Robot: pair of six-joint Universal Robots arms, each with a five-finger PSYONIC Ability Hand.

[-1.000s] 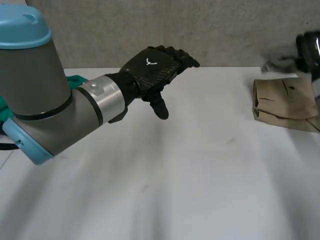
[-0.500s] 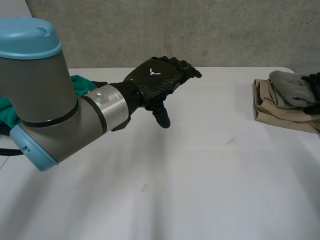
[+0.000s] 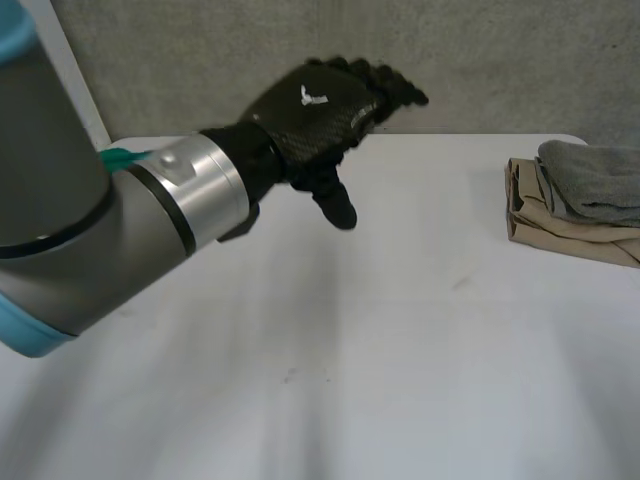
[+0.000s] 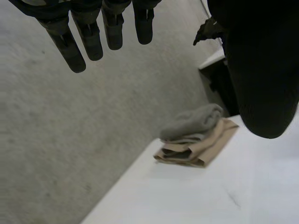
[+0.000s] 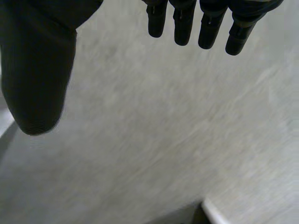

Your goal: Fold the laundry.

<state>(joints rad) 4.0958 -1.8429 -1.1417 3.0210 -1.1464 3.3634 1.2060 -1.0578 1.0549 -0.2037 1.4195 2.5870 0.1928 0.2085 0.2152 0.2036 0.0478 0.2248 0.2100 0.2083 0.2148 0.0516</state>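
A folded grey cloth (image 3: 595,180) lies on top of a folded tan cloth (image 3: 570,228) at the table's far right; the same grey cloth (image 4: 191,122) and tan cloth (image 4: 201,148) sit beyond my left hand's fingertips in the left wrist view. My left hand (image 3: 315,125) hovers above the table's back middle, open, its fingers (image 4: 88,35) straight and holding nothing. A green cloth (image 3: 122,157) peeks out behind the left arm. My right hand (image 5: 37,70) is open and empty, its fingers (image 5: 205,23) straight, facing a grey wall.
The white table (image 3: 400,340) stretches bare across the middle and front. A grey wall (image 3: 500,60) stands close behind the table's back edge. The left arm (image 3: 90,240) crosses the table's left side.
The grey cloth now lies on the tan pile, and the right hand has let go of it and left that corner. The left hand has risen a little.
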